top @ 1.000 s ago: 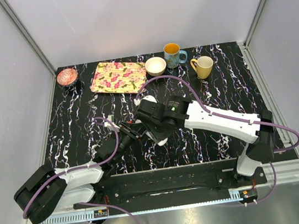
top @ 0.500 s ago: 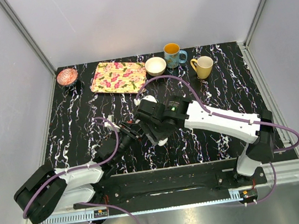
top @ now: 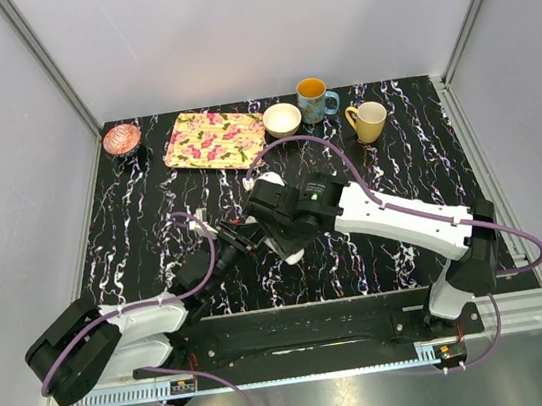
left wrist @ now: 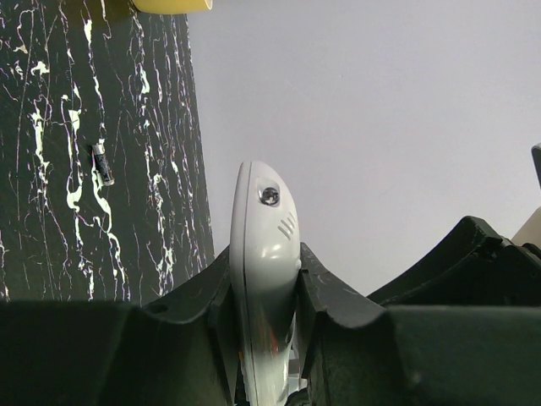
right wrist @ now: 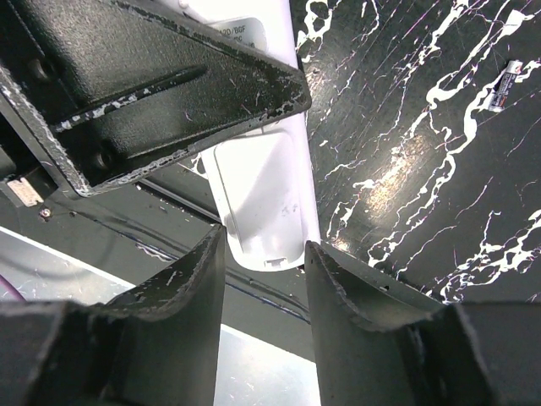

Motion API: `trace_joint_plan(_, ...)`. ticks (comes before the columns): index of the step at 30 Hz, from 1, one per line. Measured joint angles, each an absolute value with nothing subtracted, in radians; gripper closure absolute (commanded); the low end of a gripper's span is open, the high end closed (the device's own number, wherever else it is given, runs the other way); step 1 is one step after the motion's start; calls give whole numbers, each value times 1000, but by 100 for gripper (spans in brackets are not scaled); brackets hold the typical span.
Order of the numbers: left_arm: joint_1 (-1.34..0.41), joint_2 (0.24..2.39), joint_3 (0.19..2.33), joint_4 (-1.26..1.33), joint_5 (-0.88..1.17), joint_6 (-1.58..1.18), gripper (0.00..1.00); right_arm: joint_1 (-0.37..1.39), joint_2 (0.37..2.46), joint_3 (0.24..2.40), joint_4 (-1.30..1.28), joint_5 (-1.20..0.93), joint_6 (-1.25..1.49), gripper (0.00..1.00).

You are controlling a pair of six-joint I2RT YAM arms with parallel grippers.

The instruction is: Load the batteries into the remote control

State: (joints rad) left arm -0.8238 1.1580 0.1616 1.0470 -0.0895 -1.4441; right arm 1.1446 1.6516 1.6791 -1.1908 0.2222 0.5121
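Barely anything has shifted overhead: both arms stay met mid-table. Left wrist view: left gripper [left wrist: 264, 283] is clenched on the remote control [left wrist: 262, 220], raised edge-up. Right wrist view: right gripper [right wrist: 262, 254] straddles its end, grip unclear. One battery [right wrist: 505, 85] lies loose, so loading looks unfinished.

I find the top view bright and evenly lit from above, shadows soft. Glare spots the table [right wrist: 397, 173] in the right wrist view; a sheen streaks the remote control [left wrist: 262, 254].
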Motion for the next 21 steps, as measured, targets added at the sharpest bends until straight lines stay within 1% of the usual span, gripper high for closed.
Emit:
trace_joint_plan(1, -824, 1158, 162, 1047, -89, -1444, 100, 1145, 1652, 1679, -1191, 222, 512, 58)
trace_joint_plan(4, -824, 1158, 162, 1047, -89, -1444, 100, 1145, 1652, 1679, -1191, 222, 512, 65)
trace_joint_plan(5, -824, 1158, 162, 1047, -89, -1444, 100, 1145, 1652, 1679, -1191, 222, 512, 69)
trace_joint_plan(8, -824, 1158, 162, 1047, -89, -1444, 100, 1145, 1652, 1679, -1191, 222, 512, 71)
trace_joint_plan(11, -824, 1158, 162, 1047, -89, -1444, 100, 1145, 1652, 1679, -1191, 222, 512, 51)
trace_joint_plan(12, -824, 1158, 162, 1046, -89, -1444, 100, 1145, 1652, 1679, -1191, 222, 512, 38)
trace_joint_plan(15, -824, 1158, 162, 1046, -89, -1441, 100, 1145, 1651, 1679, -1190, 222, 510, 27)
trace_joint_plan(18, -824, 1158, 162, 1045, -88, -1440, 100, 1145, 1651, 1679, -1190, 223, 511, 25)
trace_joint_plan(21, -824, 1158, 162, 1046, -87, -1440, 100, 1145, 1651, 1679, -1190, 223, 510, 33)
